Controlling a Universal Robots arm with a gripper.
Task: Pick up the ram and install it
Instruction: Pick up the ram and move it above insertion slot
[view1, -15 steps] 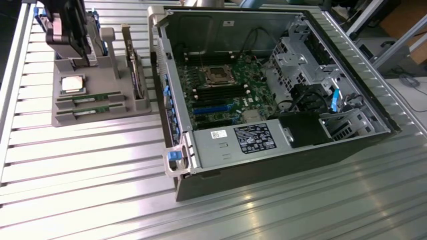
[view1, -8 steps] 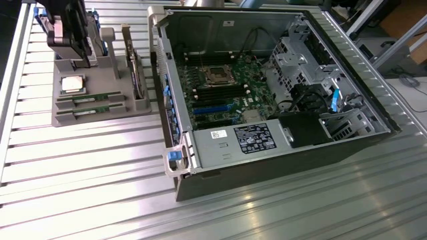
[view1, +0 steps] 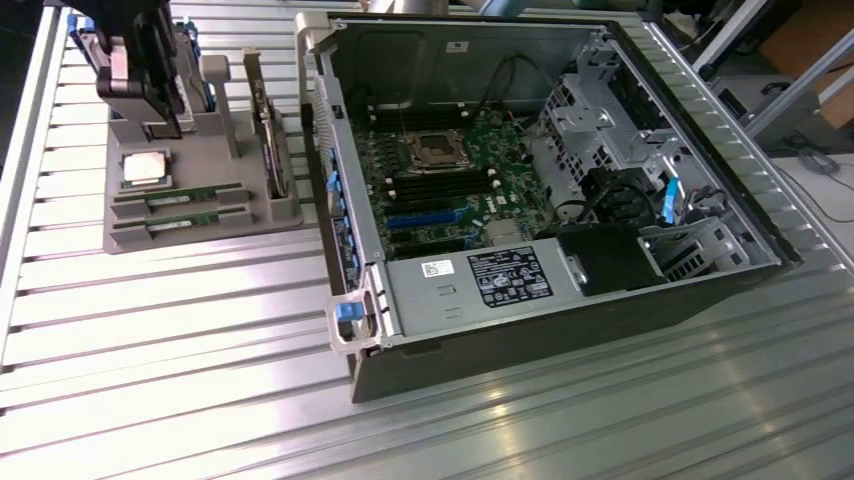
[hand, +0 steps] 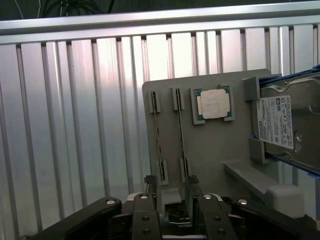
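My gripper hangs over the grey holder, fingers partly open and empty. The ram stands on edge in its slots. A second stick is just beside it, and the CPU is next along. As I judge it, a finger could snag the neighbouring stick. An off-centre pinch could also tilt the thin board and jam it.
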